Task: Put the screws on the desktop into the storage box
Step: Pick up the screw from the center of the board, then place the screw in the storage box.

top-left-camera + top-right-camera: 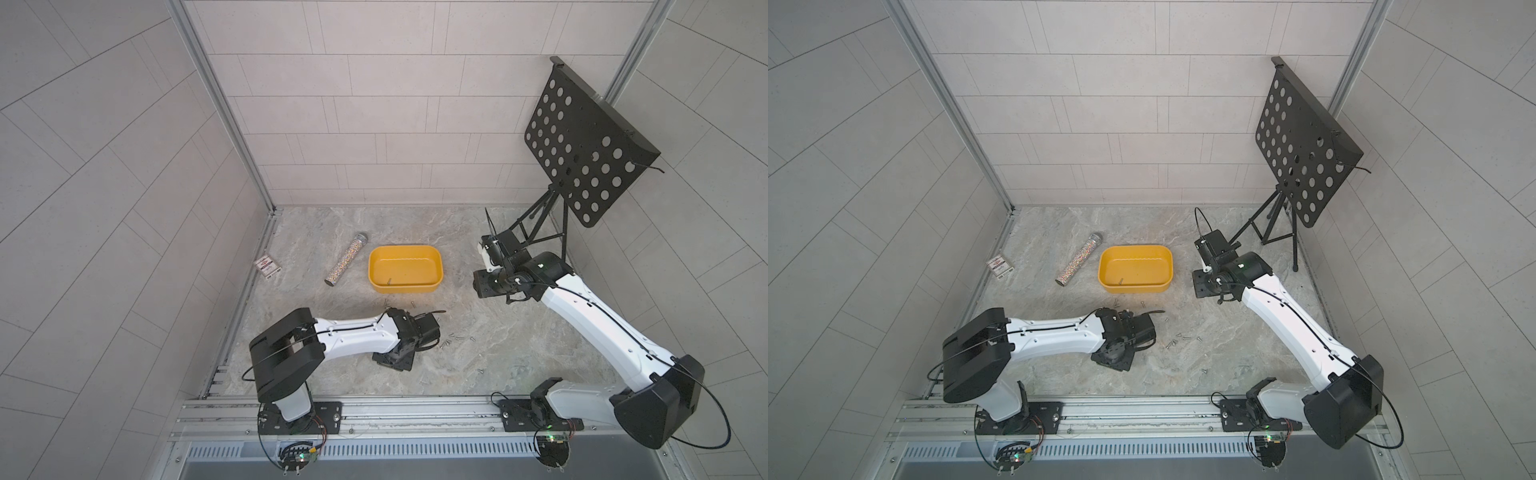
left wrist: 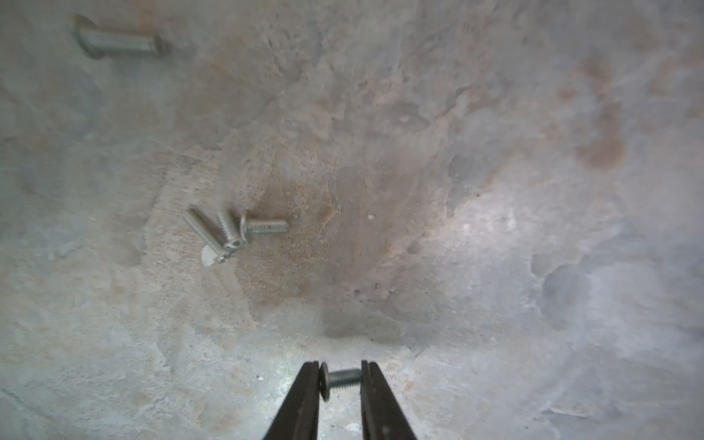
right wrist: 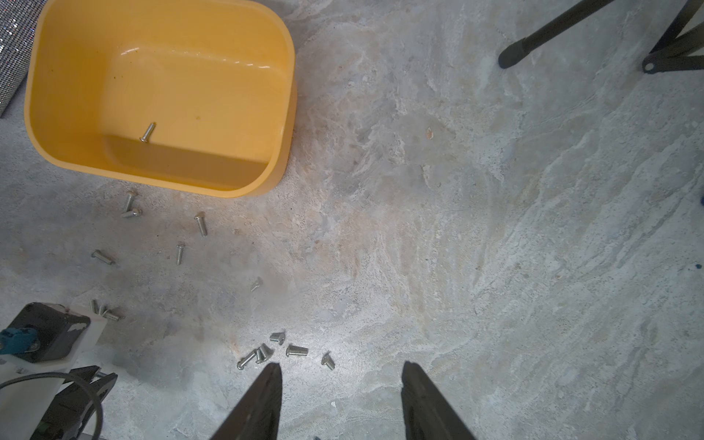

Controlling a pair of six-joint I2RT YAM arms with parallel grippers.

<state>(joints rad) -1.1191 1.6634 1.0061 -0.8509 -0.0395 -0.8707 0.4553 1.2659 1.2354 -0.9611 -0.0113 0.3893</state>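
My left gripper [image 2: 340,366] is shut on one small silver screw [image 2: 343,379], pinched end to end between the black fingertips just above the desktop [image 2: 457,228]. Three more screws [image 2: 236,232] lie in a touching cluster ahead of it. The yellow storage box [image 1: 405,286] [image 1: 1133,286] sits mid-table with one screw [image 3: 148,132] inside. Several loose screws [image 1: 451,340] [image 3: 266,350] are scattered between the box and the left arm. My right gripper [image 3: 341,365] hangs open and empty to the right of the box.
A glittery tube [image 1: 346,259] lies left of the box, and a red-and-white card box [image 1: 268,267] sits by the left wall. A black perforated music stand [image 1: 582,145] stands at the back right, its tripod legs [image 3: 552,34] resting on the desktop.
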